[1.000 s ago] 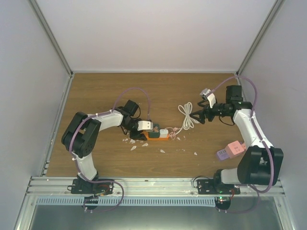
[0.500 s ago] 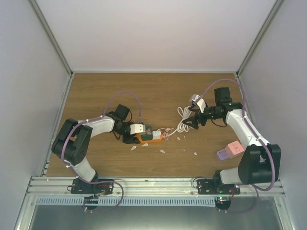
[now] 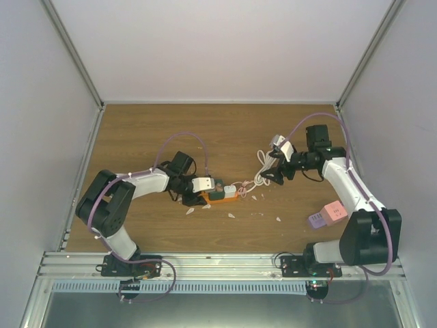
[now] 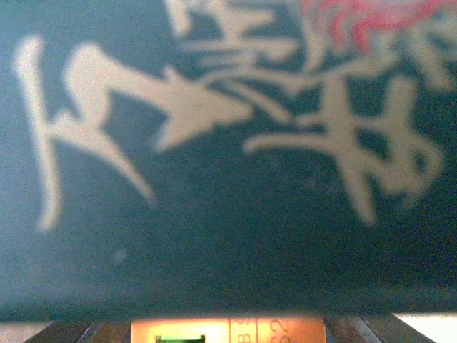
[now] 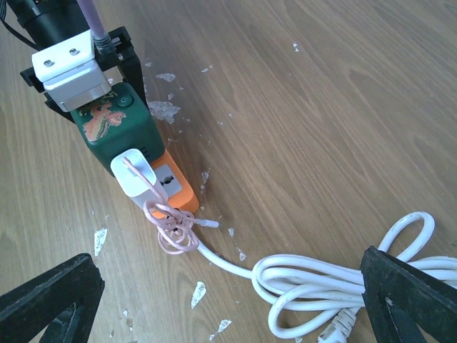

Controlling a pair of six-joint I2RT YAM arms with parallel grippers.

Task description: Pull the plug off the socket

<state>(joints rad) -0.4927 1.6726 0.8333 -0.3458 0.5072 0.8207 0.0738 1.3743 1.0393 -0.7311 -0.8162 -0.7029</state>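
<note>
Orange plastic socket strip (image 5: 175,189) is seen lying flat on the brown wooden table (image 5: 321,107); all places below are given from this strip. The small white plug (image 5: 136,171) is seated in the top face of the strip, not pulled out. A thin pink cable (image 5: 171,229) runs from the plug and is knotted in a little bundle just beside the strip's end on the right arm's side.

A dark green block (image 5: 118,128) with a red-and-gold dragon picture appears set on the strip directly next to the plug, toward the left arm. The left gripper (image 5: 96,96) is placed at that end; its jaws are closed partway on the strip, one black finger on each side.

The right gripper (image 5: 228,300) is held above the table beyond the strip's other end, jaws spread fully, nothing between them. A thick white coiled cable (image 5: 321,275) lies below it and leads to the strip.

White flakes (image 5: 164,108) are scattered around the strip; a pink block (image 3: 334,210) and a purple block (image 3: 317,220) lie well apart from it, on the right arm's side.
</note>
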